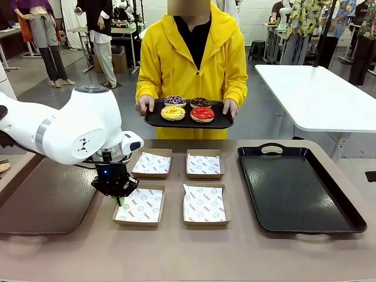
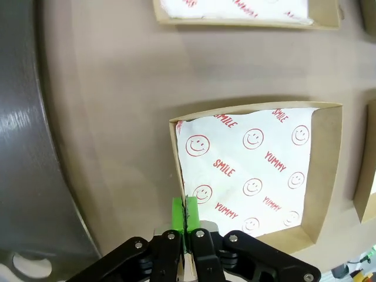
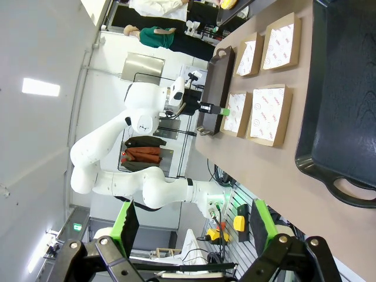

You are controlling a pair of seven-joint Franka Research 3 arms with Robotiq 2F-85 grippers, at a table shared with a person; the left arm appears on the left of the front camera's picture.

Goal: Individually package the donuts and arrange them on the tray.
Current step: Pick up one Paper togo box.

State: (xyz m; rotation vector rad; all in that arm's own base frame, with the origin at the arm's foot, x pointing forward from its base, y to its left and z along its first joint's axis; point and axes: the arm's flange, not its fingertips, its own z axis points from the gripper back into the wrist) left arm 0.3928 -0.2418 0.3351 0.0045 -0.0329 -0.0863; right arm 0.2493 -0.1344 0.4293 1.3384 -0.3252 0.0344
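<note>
1. The left gripper is clamped on the left wall of the near-left square brown cardboard box. The green pads hide the pinched edge.
2. The right gripper has its fingers wide apart and holds nothing.
3. A yellow-glazed donut, a red-glazed donut and two chocolate donuts, partly hidden behind them, sit on a black rectangular platter. A person at the far side holds it.
4. The large black rectangular tray lies at the right.

Box wall partly hidden inside the left pincer
</note>
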